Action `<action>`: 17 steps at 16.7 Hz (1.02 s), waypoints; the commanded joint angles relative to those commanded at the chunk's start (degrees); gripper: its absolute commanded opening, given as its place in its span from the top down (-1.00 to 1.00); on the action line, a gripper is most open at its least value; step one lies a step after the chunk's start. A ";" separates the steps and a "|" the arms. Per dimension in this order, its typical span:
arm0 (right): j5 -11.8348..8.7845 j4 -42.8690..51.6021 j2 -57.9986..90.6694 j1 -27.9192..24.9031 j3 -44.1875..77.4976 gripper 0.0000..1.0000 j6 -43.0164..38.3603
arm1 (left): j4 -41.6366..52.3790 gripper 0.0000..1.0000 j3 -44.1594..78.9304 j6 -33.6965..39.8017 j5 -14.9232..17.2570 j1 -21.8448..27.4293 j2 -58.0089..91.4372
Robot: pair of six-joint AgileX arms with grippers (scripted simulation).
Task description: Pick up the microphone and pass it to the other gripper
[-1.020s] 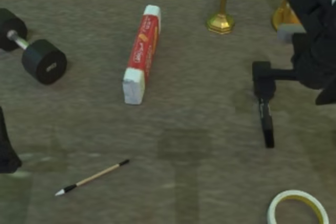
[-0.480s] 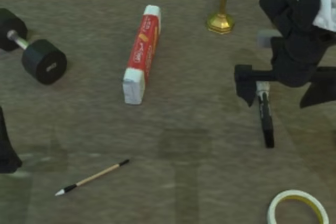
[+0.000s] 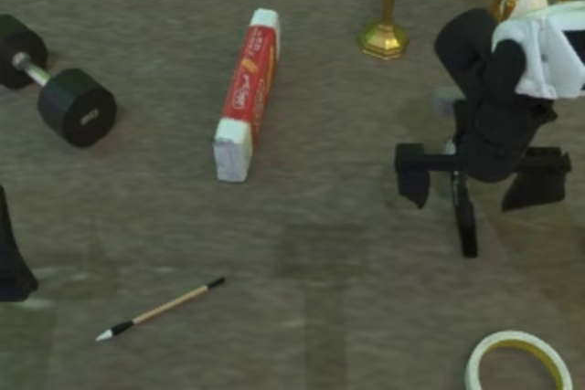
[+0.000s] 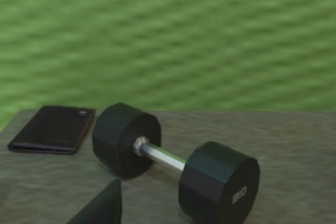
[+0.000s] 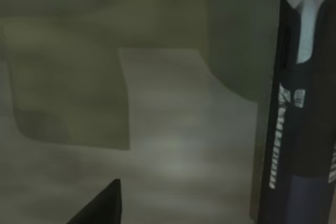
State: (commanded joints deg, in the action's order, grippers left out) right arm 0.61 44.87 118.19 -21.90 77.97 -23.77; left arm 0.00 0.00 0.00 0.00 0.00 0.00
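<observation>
The table (image 3: 320,253) carries everything, and on its right side, as the top view shows it, my right arm hangs over the microphone (image 3: 466,226). The microphone lies flat with its long axis running from the far edge toward the near edge; its black handle points toward the near edge, and its grey head is mostly hidden beneath my wrist. My right pincer (image 3: 475,173) is spread wide, its two black fingers standing one on each side of the handle's upper part, so the line between them crosses the long axis squarely. In the top view neither finger seems to touch the handle, and the pincer grips nothing. The right wrist view shows the microphone (image 5: 302,108) close by as a dark lettered shaft, with one fingertip (image 5: 100,205) well apart from it.

I judge the coming move to be a straight drop and a squeeze across the handle, since the alignment already looks right. My right arm is plainly the nearer one. My left arm is parked at the table's left edge, where its pincer (image 3: 14,267) is too little shown for me to tell its state.
</observation>
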 joint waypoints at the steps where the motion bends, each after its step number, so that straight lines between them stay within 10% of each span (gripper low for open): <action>1: 0.01 -2.57 1.33 -0.01 -1.10 -1.00 -0.03 | 0.00 -1.00 0.00 0.00 0.00 0.00 0.00; 8: 0.04 -7.34 4.33 -0.07 -3.38 -1.00 -0.12 | 0.00 -1.00 0.00 0.00 0.00 0.00 0.00; 17: 0.04 -7.34 4.33 -0.07 -3.38 0.36 -0.12 | 0.00 -1.00 0.00 0.00 0.00 0.00 0.00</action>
State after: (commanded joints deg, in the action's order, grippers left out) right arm 0.66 37.53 122.52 -21.97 74.59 -23.89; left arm 0.00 0.00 0.00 0.00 0.00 0.00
